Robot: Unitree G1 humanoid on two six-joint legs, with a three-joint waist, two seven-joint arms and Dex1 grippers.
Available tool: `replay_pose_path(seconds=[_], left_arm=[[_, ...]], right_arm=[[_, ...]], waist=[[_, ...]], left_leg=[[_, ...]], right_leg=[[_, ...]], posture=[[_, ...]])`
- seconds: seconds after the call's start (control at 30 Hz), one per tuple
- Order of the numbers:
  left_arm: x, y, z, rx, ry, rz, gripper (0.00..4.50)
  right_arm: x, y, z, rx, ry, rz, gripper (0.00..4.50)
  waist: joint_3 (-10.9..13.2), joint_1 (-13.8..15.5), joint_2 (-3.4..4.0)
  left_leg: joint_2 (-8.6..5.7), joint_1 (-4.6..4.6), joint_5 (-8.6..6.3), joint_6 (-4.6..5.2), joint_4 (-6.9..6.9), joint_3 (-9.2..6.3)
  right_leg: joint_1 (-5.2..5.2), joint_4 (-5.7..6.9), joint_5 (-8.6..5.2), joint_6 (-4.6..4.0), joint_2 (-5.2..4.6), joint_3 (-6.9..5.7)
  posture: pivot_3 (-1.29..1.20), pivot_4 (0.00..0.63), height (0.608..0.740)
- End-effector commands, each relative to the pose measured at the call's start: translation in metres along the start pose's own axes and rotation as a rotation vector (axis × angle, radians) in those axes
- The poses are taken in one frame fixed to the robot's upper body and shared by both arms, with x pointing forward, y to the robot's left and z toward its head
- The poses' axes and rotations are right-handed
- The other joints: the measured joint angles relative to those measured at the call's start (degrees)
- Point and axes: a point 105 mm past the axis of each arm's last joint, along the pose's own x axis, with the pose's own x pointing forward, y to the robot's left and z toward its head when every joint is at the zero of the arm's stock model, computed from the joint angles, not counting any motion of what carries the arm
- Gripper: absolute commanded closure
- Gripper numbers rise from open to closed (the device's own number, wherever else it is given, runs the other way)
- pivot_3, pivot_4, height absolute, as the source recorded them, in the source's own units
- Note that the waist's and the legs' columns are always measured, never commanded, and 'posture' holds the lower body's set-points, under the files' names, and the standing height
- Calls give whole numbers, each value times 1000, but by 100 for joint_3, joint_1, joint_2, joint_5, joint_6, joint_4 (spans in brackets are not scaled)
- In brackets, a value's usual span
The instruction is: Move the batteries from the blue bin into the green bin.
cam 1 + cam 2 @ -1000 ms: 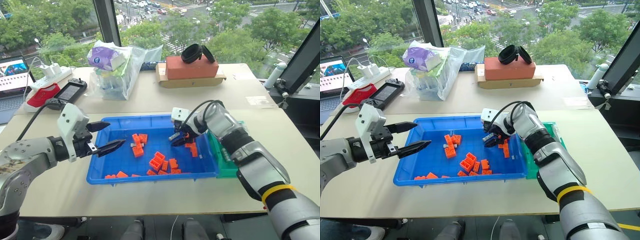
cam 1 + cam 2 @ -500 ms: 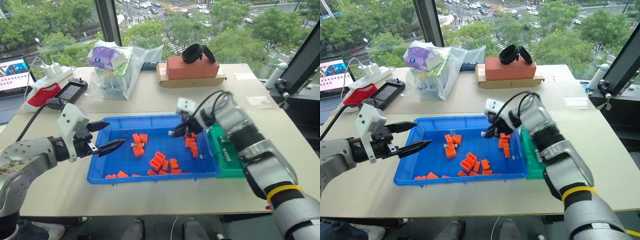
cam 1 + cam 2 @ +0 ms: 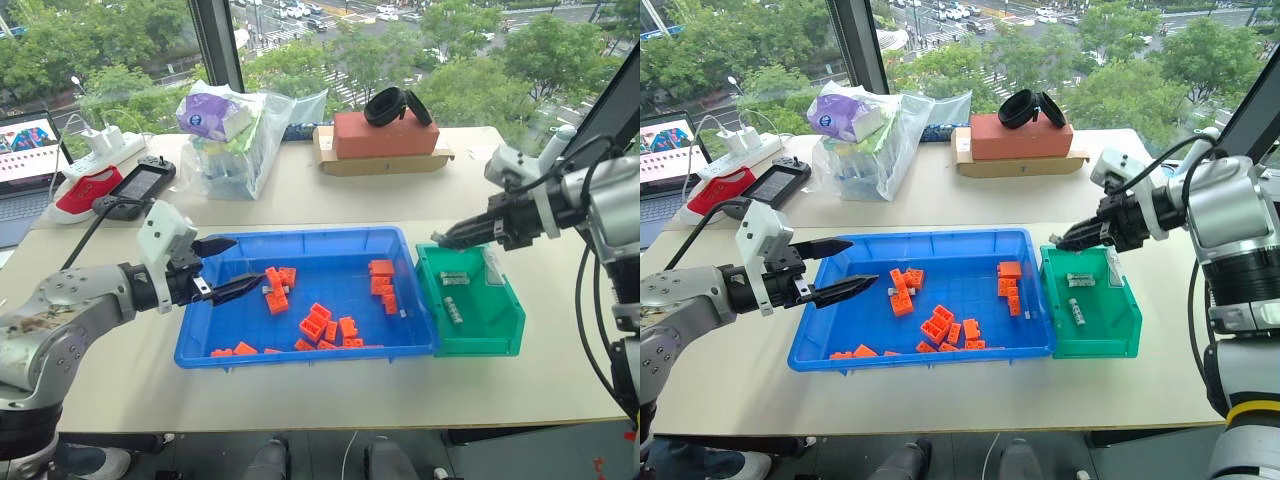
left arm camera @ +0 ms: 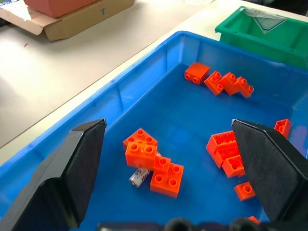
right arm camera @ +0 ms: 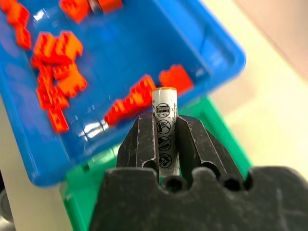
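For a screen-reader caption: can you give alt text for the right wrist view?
The right gripper pinches an upright battery between its black fingers. Behind it lie the blue bin, scattered with orange blocks, and part of the green bin.

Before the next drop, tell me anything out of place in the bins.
One battery still lies in the blue bin, half tucked under a cluster of orange blocks near the open left gripper. The right gripper holds another battery above the green bin. Nothing looks spilled or damaged.
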Motion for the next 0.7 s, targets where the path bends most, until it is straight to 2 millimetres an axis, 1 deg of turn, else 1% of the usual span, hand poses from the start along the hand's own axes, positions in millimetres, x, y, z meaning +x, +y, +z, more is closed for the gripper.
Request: replay_pose_path(seconds=[0.03, 0.07, 0.1, 0.13, 0.17, 0.23, 0.27, 0.33, 0.43, 0.47, 0.53, 0.57, 0.67, 0.7], left_arm=[[-1, 1, 9, 40, -23, -4, 0], [-1, 1, 9, 41, -23, -5, 0], [-1, 0, 9, 41, -22, -5, 0], [-2, 0, 9, 42, -21, -5, 0], [-3, 0, 10, 43, -20, -5, 0], [-6, 1, 10, 46, -16, 0, 0], [-7, 2, 10, 48, -13, 7, 0], [-12, 6, 11, 51, -13, 36, 0], [-15, 10, 12, 54, -14, 81, 0], [-17, 11, 12, 54, -11, 99, 0], [-27, 16, 12, 56, 2, 157, 0], [-31, 18, 12, 57, 9, 178, 0], [-44, 24, 9, 53, 32, 248, 0], [-53, 24, 8, 50, 46, 278, 0]], right_arm=[[0, 0, -18, -45, 95, -54, 4238], [1, -1, -22, -52, 108, -62, 4238], [1, -2, -25, -57, 115, -69, 3238], [0, -3, -25, -62, 118, -80, 3135], [0, -4, -25, -65, 121, -87, 2733], [-3, -6, -21, -73, 109, -98, 2085], [-4, -8, -16, -85, 92, -107, 1762], [-2, -9, 6, -103, 17, -114, 1074], [15, -1, 44, -141, -122, -87, 37], [22, 5, 55, -152, -158, -65, 13], [45, 26, 84, -200, -239, 32, 13], [52, 34, 93, -216, -264, 64, 13], [73, 51, 112, -241, -301, 133, 13], [89, 61, 117, -265, -290, 163, 13]], waist=[[0, 6, 0], [0, 7, 0], [1, 3, 0], [1, -2, 0], [2, -11, 2], [2, -11, 2], [2, -10, 2], [2, -18, 2], [1, -48, 2], [1, -51, 1], [1, -48, 0], [1, -60, 0], [1, -18, 0], [1, -5, -1]], left_leg=[[0, -1, 0, 0, 0, 0], [0, -1, 0, 0, 1, 0], [0, -1, 0, 0, 1, 0], [-1, -1, 0, 0, 1, 1], [0, -1, 0, 0, 1, 2], [0, -1, 0, 0, 1, 2], [0, 0, 0, 0, 1, 2], [0, -1, 0, 0, 1, 2], [3, 3, 0, 0, 0, 3], [7, 5, 0, 0, -1, 4], [8, 5, 0, 0, -1, 4], [8, 4, 0, 0, -1, 4], [5, 2, 0, 0, -4, -1], [3, 1, 0, 0, -4, -2]], right_leg=[[0, -1, 0, 0, 0, 0], [0, -1, 0, 0, 0, 0], [0, -1, 0, 0, 0, 0], [-1, -1, -1, 1, -1, 1], [-1, 0, -1, 1, -1, 1], [-2, 0, -1, 1, -1, 1], [-2, 0, -1, 1, -1, 1], [-1, -1, -1, 1, -1, 1], [-2, 0, -1, 2, 0, 1], [-1, 1, -1, 2, 1, 1], [-1, 2, 0, 0, 1, 0], [-1, 1, 1, -2, 1, 0], [-3, 1, 2, -3, 1, -1], [-2, -1, 2, -3, 1, -1]], posture=[[0, 150, 740], [0, 150, 740], [0, 150, 740], [0, 150, 740], [0, 150, 740], [0, 150, 740], [0, 150, 740], [0, 150, 740], [0, 150, 740], [0, 150, 740], [0, 150, 740], [0, 150, 740], [0, 150, 740], [0, 150, 740]])
